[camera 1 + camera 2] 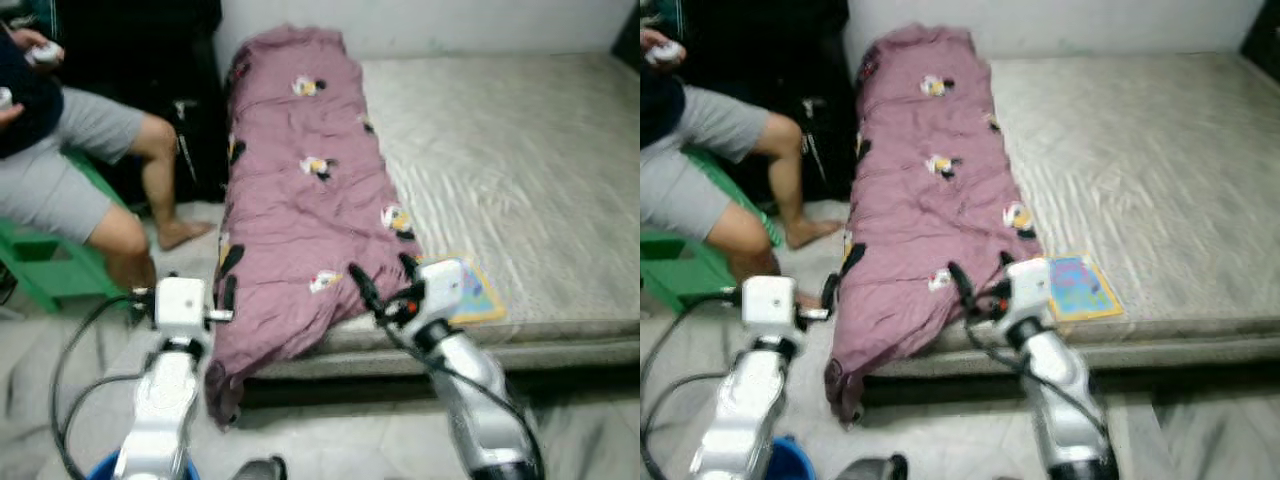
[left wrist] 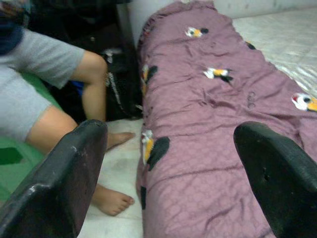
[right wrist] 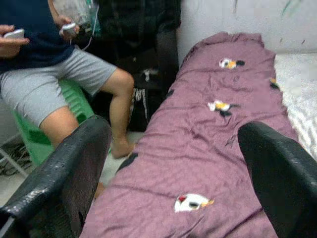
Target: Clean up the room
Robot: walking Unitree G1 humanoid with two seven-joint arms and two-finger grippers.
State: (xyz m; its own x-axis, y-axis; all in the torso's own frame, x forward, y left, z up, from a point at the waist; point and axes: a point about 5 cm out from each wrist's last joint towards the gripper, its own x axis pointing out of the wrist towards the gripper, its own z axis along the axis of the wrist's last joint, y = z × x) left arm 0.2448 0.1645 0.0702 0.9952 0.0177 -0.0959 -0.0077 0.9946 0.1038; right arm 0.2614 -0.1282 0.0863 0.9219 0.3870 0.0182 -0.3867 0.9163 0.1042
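Both hands, the left hand [image 1: 228, 297] and the right hand [image 1: 384, 275], spread apart, hover at the mauve quilt [image 1: 300, 190] at centre frame, the right one near the colourful card on the mattress [image 1: 520, 170].

Seated person in grey shorts [image 1: 60, 170] cut off above the chest by the frame edge, small blue round object [image 1: 790, 460] cropped at the bottom edge, small white objects in the person's hands [image 3: 15, 33] too blurred to identify

Both silver arms raised forward, left claw [image 2: 168, 168] and right claw [image 1: 383, 275] spread wide, empty.
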